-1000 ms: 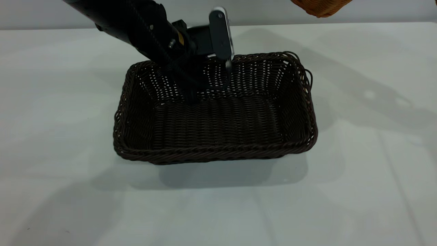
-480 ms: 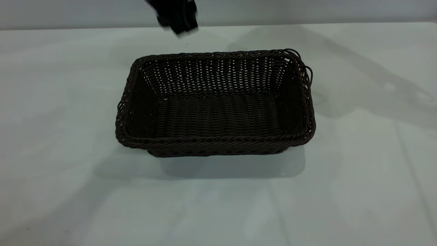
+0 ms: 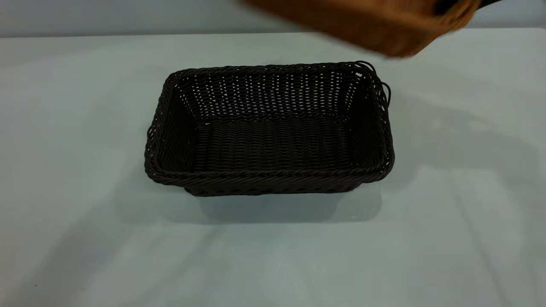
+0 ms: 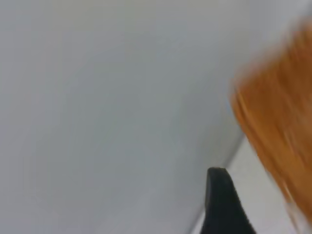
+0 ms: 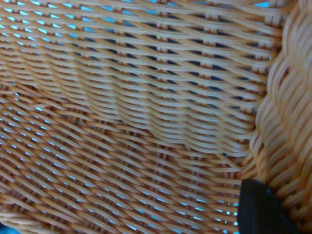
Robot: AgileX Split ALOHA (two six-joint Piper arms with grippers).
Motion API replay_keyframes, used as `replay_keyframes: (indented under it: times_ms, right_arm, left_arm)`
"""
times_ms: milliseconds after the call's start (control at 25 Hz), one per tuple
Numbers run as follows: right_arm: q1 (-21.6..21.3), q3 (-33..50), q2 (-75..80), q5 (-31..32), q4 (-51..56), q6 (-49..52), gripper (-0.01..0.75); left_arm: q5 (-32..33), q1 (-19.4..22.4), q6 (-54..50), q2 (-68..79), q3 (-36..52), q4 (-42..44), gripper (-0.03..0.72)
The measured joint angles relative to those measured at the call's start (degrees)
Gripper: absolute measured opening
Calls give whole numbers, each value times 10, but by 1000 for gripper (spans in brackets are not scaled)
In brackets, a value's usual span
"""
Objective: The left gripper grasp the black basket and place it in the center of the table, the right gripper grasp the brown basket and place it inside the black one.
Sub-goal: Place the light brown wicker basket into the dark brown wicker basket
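White tabletop fills our exterior view, and on the table (image 3: 85, 106) the black basket (image 3: 268, 132) sits at its center, open side up, long axis running between the left and right edges. We see the brown basket (image 3: 367, 25) in the air above the far right part of the table, clear of the black one's far right corner, tilted and blurred. A dark bit of the right gripper (image 3: 452, 5) shows at its upper end; we judge the basket is pinched there, since nothing else holds it up. The coming move turns on this: the black basket lies toward the near left of the carried one and lower down, their long axes roughly alike. Nothing stands between them.

From the left wrist we see one dark fingertip of the left gripper (image 4: 222, 202) over bare table, the brown basket beyond; we cannot tell its spread.

From the right wrist, orange weave fills the view, one finger against the braided rim.
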Motion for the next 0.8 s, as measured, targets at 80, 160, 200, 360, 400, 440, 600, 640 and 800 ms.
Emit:
replay_keyframes:
  times_ms: [80,160,200,360,400,440,600,640,800]
  right_arm:
    - [44,-3,4,6,-27,0,71]
    - [84,-13,19,15,-55,-1,71]
    - [103,-21,31,19,-68,-1,71]
    - [144,-60,87,33,-91,5,71]
    - [148,-69,103,35,-91,7,71]
    - [150,-79,117,38,-92,7,71]
    - [151,-101,157,43,-108,8,71]
    - [151,-103,161,43,-114,8,71]
    - [151,-105,167,43,-132,12,71]
  left_arm:
    - [0,0,-14,-22,0,0,391]
    - [1,0,-25,-38,0,0,391]
    - [1,0,-27,-42,0,0,391]
    - [3,0,-32,-50,0,0,391]
    - [8,0,-32,-50,0,0,391]
    - [15,0,-33,-50,0,0,391]
    - [54,0,-38,-50,2,0,391]
    - [64,0,-41,-50,3,0,391]
    - [101,0,-45,-50,4,0,391]
